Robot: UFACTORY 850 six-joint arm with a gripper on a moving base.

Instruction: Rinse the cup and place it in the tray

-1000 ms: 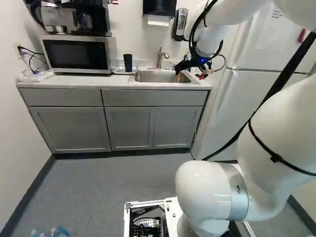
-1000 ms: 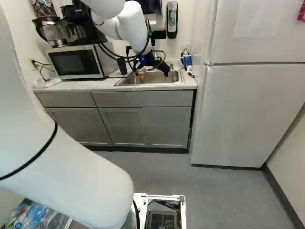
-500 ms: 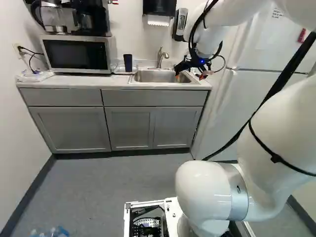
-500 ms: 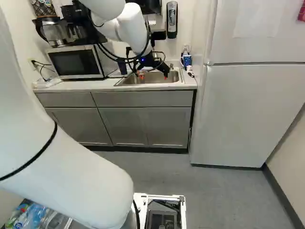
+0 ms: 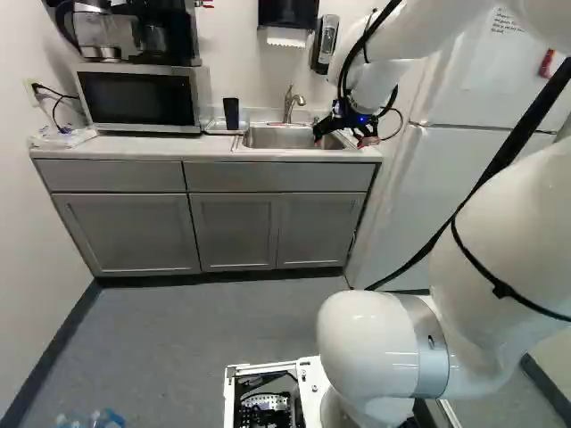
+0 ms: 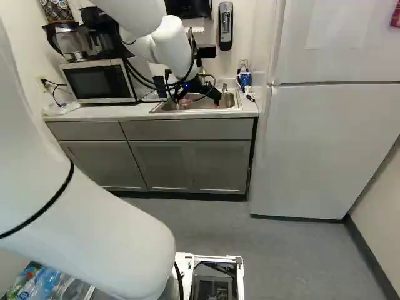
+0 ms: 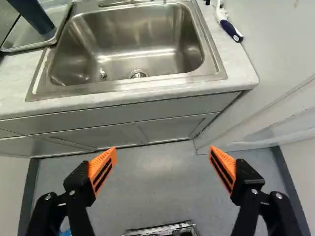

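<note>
Arm point(image 5: 370, 86) shifted slightly at wrist end; our gripper point(image 7: 163, 149) spread wide, empty, near sink point(image 7: 133, 42). Dark blue cup point(image 5: 231, 113) upright in tray point(image 7: 19, 38). Placing seemingly done; we need only retreat.

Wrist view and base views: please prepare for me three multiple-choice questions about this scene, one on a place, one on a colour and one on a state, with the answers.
1. Where does the dark cup stand?
A. On the tray beside the sink
B. Inside the sink
C. On top of the microwave

2. What is the main colour of the pads on the pincer?
A. Green
B. White
C. Orange

3. What is the state of the pincer?
A. Shut on the cup
B. Open
C. Shut on nothing

Answers:
1: A, the wrist view shows its base on the metal tray.
2: C, both pads show orange there.
3: B, its fingers stand well apart, with nothing gripped.
</note>
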